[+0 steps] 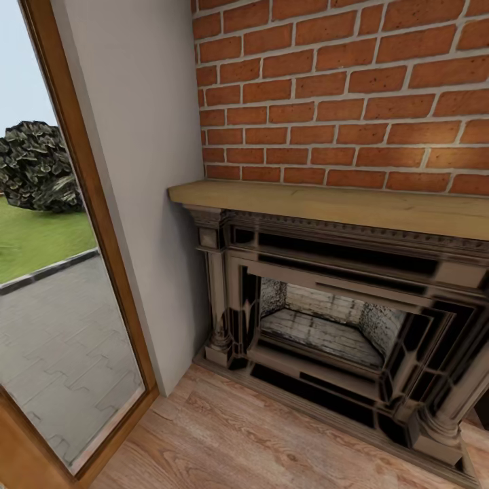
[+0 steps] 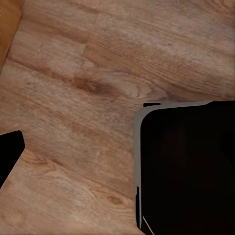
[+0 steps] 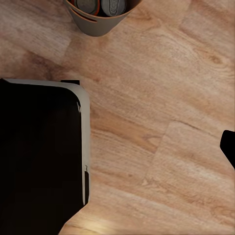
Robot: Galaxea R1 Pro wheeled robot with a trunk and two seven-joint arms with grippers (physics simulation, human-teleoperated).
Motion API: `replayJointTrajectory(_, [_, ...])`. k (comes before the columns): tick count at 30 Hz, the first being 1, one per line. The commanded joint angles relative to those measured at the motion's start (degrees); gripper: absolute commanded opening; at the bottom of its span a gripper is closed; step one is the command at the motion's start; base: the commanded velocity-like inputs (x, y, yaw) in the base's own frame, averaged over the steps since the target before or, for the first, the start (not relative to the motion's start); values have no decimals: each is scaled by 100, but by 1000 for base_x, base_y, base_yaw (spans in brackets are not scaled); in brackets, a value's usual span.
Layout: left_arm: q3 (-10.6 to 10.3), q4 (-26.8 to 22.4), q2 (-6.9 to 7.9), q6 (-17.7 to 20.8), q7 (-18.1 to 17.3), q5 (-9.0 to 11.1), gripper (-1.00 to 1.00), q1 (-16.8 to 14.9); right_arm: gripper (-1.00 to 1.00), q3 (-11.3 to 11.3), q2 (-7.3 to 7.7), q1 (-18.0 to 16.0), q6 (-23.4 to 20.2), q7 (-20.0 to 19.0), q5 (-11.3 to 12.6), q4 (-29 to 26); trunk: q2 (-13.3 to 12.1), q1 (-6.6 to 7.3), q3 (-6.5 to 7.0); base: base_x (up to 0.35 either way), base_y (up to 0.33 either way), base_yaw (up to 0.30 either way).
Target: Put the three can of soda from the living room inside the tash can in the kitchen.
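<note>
left pincer: we see one dark tip [image 2: 10,152] over the wood floor [image 2: 98,73]; opening not readable.
right pincer: one dark tip [image 3: 229,144]; we cannot tell either.
bin [image 3: 98,22]: on the floor, two cans [image 3: 100,5] inside, seemingly orange-rimmed.
base [image 3: 39,152]: dark, between the arms.
ahead: brick fireplace [image 1: 339,326], wooden mantel [image 1: 326,204], glass door [image 1: 47,272]; we are likely repositioning.

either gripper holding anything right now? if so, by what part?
No, neither. The wrist views show wood floor and a finger edge; the tash can with cans inside stands on the floor, ungripped.

Pale wood floor [image 3: 161,98], grey bin [image 3: 98,22] standing on it, seemingly holding cans [image 3: 100,5]
</note>
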State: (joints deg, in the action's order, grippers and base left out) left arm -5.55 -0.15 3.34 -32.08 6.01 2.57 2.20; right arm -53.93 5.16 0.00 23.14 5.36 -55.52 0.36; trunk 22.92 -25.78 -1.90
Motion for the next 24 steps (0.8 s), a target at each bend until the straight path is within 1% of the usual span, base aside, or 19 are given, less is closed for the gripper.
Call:
replayJointTrajectory(1, [4,1,-2,0,1,1,100,0,100,1,-1,0,0,0,0,5,0,0,0,0,0,0])
replayJointTrajectory(10, [-10,-3,-9,0,-3,-18,100,0,100,5,-5,0,-2,0,-1,17,0,0,0,0,0,0])
replayJointTrajectory(18, [-23,-3,29,0,-3,-19,100,-2,100,5,-7,0,-2,0,5,22,0,0,0,0,0,0])
replayJointTrajectory(24, [-26,-3,8,0,-3,-21,100,-1,100,5,-7,0,-2,0,6,18,0,0,0,0,0,0])
